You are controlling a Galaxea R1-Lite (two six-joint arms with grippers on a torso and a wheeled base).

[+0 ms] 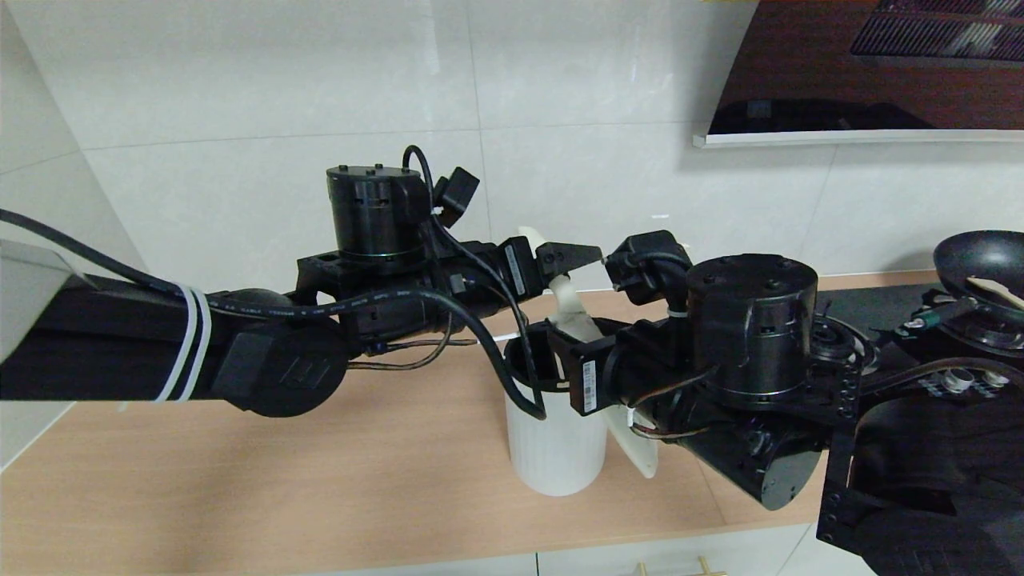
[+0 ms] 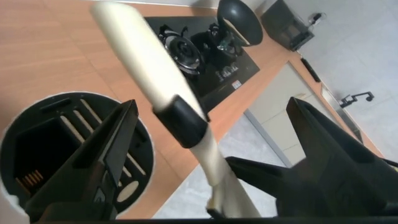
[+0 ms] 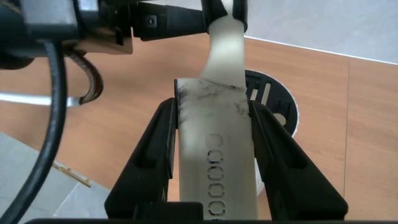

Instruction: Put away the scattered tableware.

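Right fingers (image 3: 155, 152) (image 1: 570, 352) are clamping the spatula (image 3: 214, 124) (image 1: 572, 308) across its slotted blade, one finger on each edge. I'm holding it tilted in the air, above the right side of the holder (image 1: 552, 456) (image 3: 277, 102); the handle is pointing up and far-left, the blade is hanging down on the holder's right. Can't tell if the blade is touching the holder wall.

Left fingers (image 2: 106, 155) (image 1: 568, 258) are standing wide apart, straddling the handle (image 2: 143, 62) near its black collar, just starting to close on it.

The holder is a white cylinder with a black slotted insert (image 2: 68, 124), standing upright mid-surface (image 1: 320, 464), directly under both wrists.

On the far right a black pan (image 1: 984, 256) (image 2: 239, 18) is sitting on the stove (image 2: 193, 53), well apart from the holder.
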